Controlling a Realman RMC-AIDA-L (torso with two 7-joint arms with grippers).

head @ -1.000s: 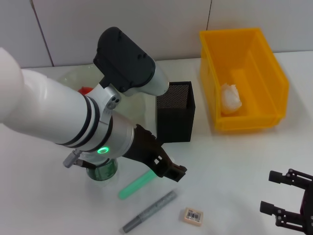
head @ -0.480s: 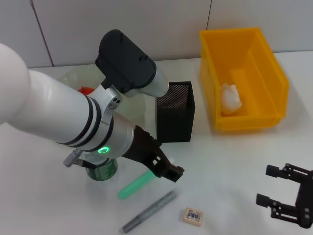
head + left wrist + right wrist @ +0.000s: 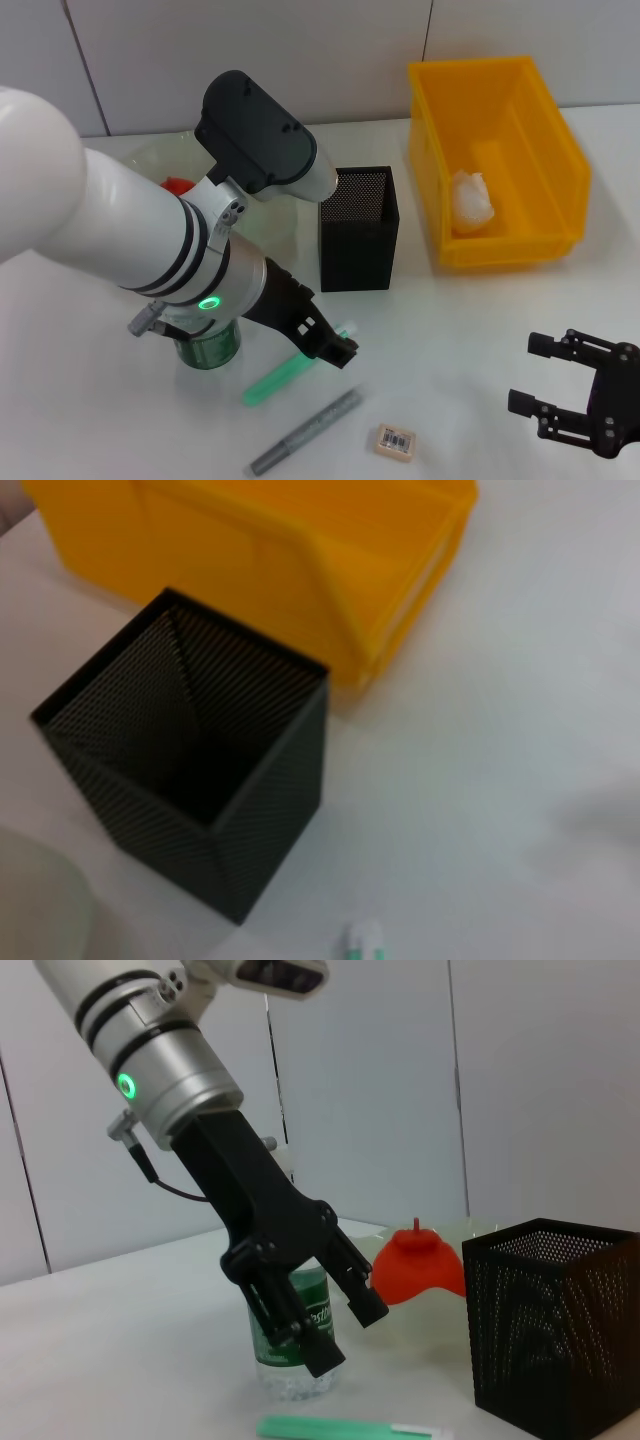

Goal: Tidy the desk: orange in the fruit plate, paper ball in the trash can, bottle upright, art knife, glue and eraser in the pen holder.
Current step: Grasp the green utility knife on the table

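The trash can (image 3: pixel 497 160), a big bright-yellow rectangular plastic bin at the upper right of the head view, already holds the crumpled white paper ball (image 3: pixel 472 201), so I judge that step done. At the upper left the fruit plate (image 3: pixel 150 157), pale-green wavy glass, carries the red-orange orange (image 3: pixel 417 1263) with its knobby top, mostly hidden behind my arm. The pen holder (image 3: pixel 358 228), a tall square box of black metal mesh, stands at centre and looks empty in the left wrist view.

The bottle (image 3: pixel 294 1332), clear plastic with a green label, stands upright at lower left. My left end effector (image 3: pixel 330 346) hangs just beside it with fingers spread and holding nothing, above the mint-green stick (image 3: pixel 285 372), probably the glue, lying flat on the white tabletop (image 3: pixel 460 330). My right end effector (image 3: pixel 562 390) waits released at the lower right.

Below centre lie the slim grey art knife (image 3: pixel 305 432) and the small tan eraser (image 3: pixel 395 440) with its barcode sticker, both not yet stowed.
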